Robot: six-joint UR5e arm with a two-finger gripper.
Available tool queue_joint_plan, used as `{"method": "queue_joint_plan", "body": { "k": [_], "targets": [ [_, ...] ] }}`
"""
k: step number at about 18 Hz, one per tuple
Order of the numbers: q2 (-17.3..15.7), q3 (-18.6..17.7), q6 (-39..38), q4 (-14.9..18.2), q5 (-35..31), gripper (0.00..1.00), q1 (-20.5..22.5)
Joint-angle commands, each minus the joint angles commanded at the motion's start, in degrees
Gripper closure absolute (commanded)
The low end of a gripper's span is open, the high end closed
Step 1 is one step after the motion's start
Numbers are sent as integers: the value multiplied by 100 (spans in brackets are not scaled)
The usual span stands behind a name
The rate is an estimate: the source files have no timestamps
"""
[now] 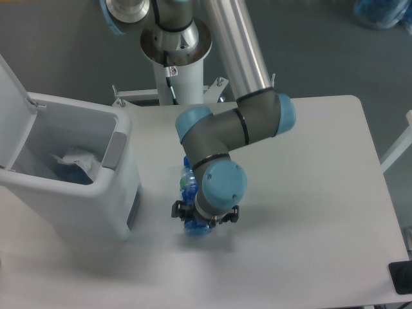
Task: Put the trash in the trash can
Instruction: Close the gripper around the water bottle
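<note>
The clear bottle point(187, 183) with the blue label lies on the white table point(302, 193), mostly hidden under my arm's wrist. My gripper point(203, 217) sits directly over the bottle's lower half, its black fingers point(176, 209) spread to either side of it, open. The trash can point(67, 177) stands at the left with its lid flipped up. Inside it lies the crumpled white wrapper point(80, 159) on something blue.
The robot's white pedestal point(175, 45) stands behind the table's far edge. A black object point(402, 277) pokes in at the lower right corner. A blue bag point(383, 13) lies on the floor at the upper right.
</note>
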State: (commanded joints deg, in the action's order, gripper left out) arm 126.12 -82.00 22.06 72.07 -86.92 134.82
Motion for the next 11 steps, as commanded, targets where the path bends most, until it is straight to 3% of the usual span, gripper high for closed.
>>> {"method": "queue_joint_plan", "body": {
  "k": [7, 11],
  "targets": [
    [176, -9, 9, 35, -132, 1, -123],
    [132, 17, 9, 166, -132, 23, -132]
  ]
}}
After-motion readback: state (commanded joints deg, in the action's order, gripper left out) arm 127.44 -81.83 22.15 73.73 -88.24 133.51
